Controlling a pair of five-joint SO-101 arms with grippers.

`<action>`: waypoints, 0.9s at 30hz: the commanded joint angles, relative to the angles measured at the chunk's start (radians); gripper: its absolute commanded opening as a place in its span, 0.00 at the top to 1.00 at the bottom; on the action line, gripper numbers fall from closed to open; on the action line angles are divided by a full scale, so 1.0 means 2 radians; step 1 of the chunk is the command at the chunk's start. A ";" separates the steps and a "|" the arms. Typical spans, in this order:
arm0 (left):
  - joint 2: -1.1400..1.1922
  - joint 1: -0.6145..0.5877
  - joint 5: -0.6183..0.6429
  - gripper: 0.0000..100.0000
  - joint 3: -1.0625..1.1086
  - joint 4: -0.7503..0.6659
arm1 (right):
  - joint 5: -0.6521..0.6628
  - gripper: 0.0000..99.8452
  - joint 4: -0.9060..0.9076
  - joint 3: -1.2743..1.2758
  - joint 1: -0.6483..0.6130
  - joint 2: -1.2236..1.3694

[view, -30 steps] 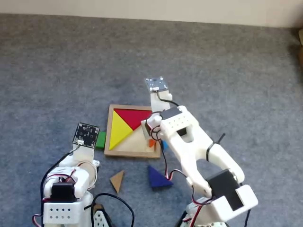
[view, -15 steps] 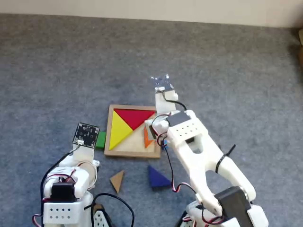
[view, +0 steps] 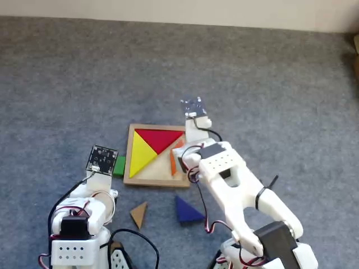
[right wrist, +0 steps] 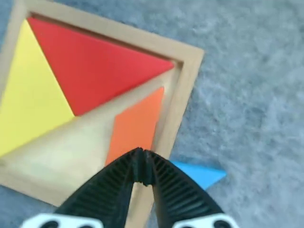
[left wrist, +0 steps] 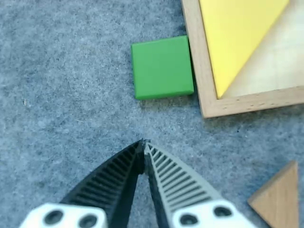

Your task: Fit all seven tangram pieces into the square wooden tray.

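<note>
White left arm [view: 76, 224], white right arm [view: 235, 179]; black cables [view: 202, 207].

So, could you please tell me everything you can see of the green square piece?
The green square is a flat, matte tile with slightly rounded corners. It lies on the grey carpet outside the wooden tray, one edge against its frame. The left pincer, shut, sits apart from it.

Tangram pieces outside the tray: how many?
4: green square beside the tray's left edge; tan triangle and dark blue triangle past its near edge; light blue piece by its right edge.
</note>
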 commanded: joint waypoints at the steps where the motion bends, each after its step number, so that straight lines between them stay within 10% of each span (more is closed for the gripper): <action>1: -0.018 -0.007 -0.001 0.99 0.010 0.002 | 0.006 0.99 -0.026 -0.005 -0.021 -0.003; 27: -0.018 -0.007 -0.001 0.99 0.010 0.002 | 0.002 0.99 -0.032 -0.106 0.043 0.084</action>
